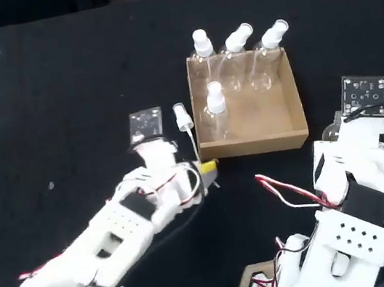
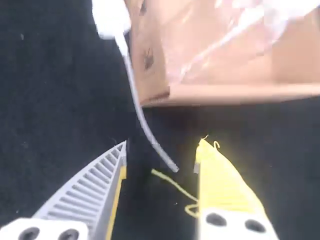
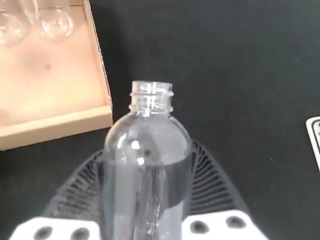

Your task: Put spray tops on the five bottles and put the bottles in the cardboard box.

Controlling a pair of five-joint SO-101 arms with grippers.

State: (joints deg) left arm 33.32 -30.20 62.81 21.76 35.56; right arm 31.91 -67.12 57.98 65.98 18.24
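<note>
Four capped bottles (image 1: 215, 114) in box (image 1: 259, 145); right tool (image 3: 150, 165) grips one uncapped bottle (image 3: 149, 125), left tool (image 2: 162, 150) released.

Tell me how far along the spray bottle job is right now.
Done: four capped bottles sit in the cardboard box. In hand: the right gripper holds the fifth bottle, its neck bare, and the left gripper is open around the tube of the last spray top, which lies beside the box. Left: pick up that top, fit it, and box the bottle.
</note>
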